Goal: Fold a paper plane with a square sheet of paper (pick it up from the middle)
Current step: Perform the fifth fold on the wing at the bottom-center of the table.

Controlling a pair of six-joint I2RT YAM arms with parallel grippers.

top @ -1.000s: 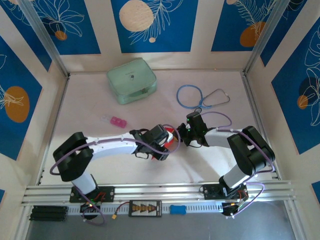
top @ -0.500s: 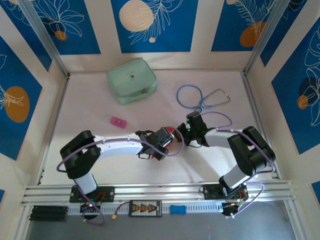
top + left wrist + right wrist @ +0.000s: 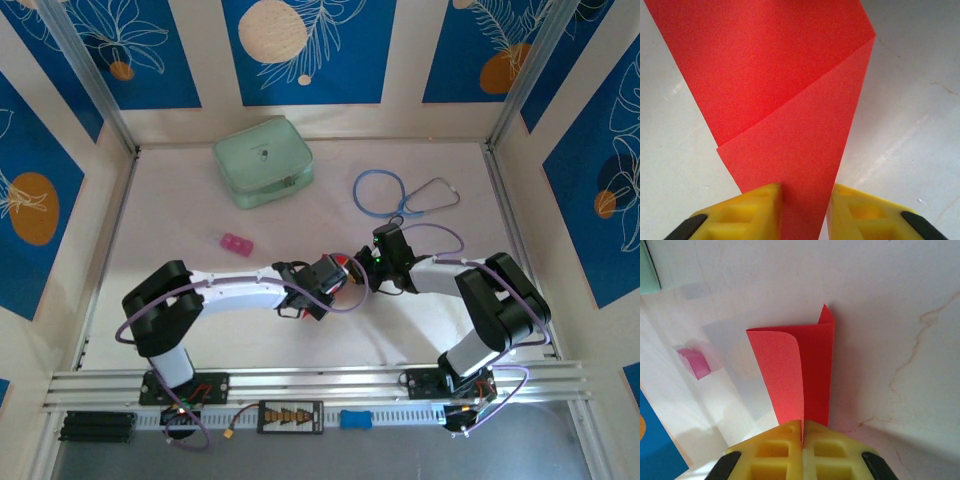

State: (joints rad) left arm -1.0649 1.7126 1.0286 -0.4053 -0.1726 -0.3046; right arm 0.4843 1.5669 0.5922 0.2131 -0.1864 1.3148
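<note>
Clamping hard, the right gripper [image 3: 802, 432] has its yellow fingers pressed together on the bottom edge of the red paper sheet [image 3: 800, 370], centre frame, one flap curling up. On the left gripper [image 3: 805, 210] the jaws are apart. The sheet's narrow end runs between them, its tip lost at the bottom edge and its top cut off. From above, the two grippers cover the sheet at mid-frame, with just a red sliver peeking out.

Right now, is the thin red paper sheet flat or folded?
Folded: the thin red paper sheet has one flap creased diagonally over another layer.
</note>
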